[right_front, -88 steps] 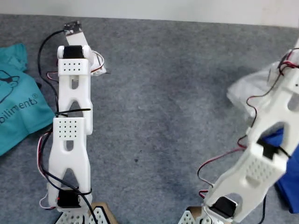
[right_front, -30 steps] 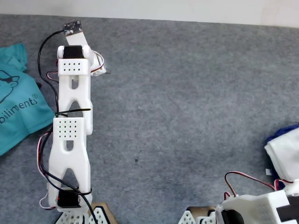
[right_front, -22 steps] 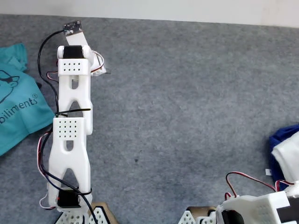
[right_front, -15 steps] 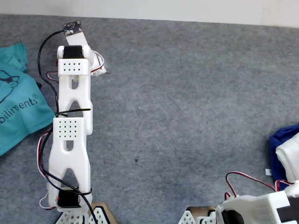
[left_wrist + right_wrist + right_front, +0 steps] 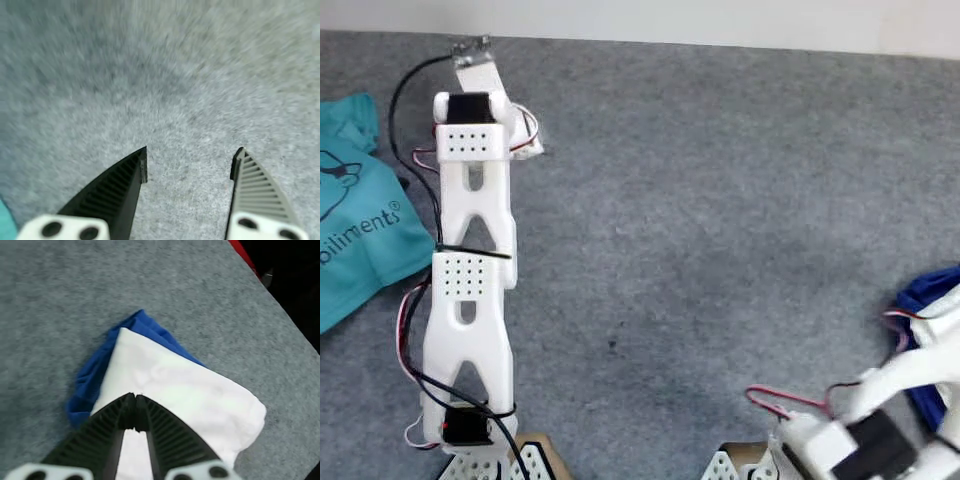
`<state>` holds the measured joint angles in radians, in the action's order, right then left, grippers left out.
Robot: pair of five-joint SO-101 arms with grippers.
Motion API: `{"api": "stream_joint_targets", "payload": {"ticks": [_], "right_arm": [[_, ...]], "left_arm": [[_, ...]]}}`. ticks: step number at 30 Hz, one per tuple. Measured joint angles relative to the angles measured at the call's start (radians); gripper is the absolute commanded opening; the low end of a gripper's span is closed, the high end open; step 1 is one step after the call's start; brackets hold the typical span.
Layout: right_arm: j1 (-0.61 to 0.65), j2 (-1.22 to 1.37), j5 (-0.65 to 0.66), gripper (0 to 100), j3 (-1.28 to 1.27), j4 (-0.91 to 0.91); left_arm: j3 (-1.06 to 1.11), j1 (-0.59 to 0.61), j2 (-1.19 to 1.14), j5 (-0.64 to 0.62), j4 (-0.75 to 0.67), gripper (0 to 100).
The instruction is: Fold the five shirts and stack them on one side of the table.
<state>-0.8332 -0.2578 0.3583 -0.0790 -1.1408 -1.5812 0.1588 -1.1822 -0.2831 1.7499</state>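
A white folded shirt (image 5: 170, 390) lies on top of a blue shirt (image 5: 95, 377) on the grey felt table. My right gripper (image 5: 134, 399) hovers over the white shirt, shut, with no cloth between its fingers. In the high view the blue shirt (image 5: 925, 298) peeks out at the right edge, partly behind the right arm (image 5: 880, 420). A teal shirt (image 5: 360, 210) lies spread at the far left. My left arm (image 5: 470, 250) stretches toward the table's far edge. Its gripper (image 5: 190, 157) is open over bare felt.
The table's edge, with a red strip (image 5: 245, 255) and dark floor beyond, runs close to the white-and-blue stack. A pale wall (image 5: 720, 20) borders the far side. Bare grey felt (image 5: 700, 220) spans the middle between the arms.
The right arm has swung up from the bottom edge and now partly covers the white shirt in the high view. The left arm has shifted slightly toward the far edge.
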Motion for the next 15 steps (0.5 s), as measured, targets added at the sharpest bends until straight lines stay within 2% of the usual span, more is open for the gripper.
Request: {"api": "stream_joint_targets", "payload": {"ticks": [3, 7, 11, 15], "right_arm": [[0.109, -0.074, -0.021, 0.6, 0.000, -0.098], [0.256, -0.126, -0.029, 0.6, 0.000, -0.244], [0.407, -0.141, -0.046, 0.6, -0.040, -0.348], [0.506, -0.147, -0.074, 0.6, -0.181, -0.351]], "left_arm": [[0.006, 0.031, 0.043, 0.035, 0.011, 28], [0.117, 0.060, 0.161, 0.080, 0.015, 26], [0.331, 0.092, 0.354, 0.118, 0.015, 21], [0.608, 0.138, 0.598, 0.157, 0.015, 20]]}}
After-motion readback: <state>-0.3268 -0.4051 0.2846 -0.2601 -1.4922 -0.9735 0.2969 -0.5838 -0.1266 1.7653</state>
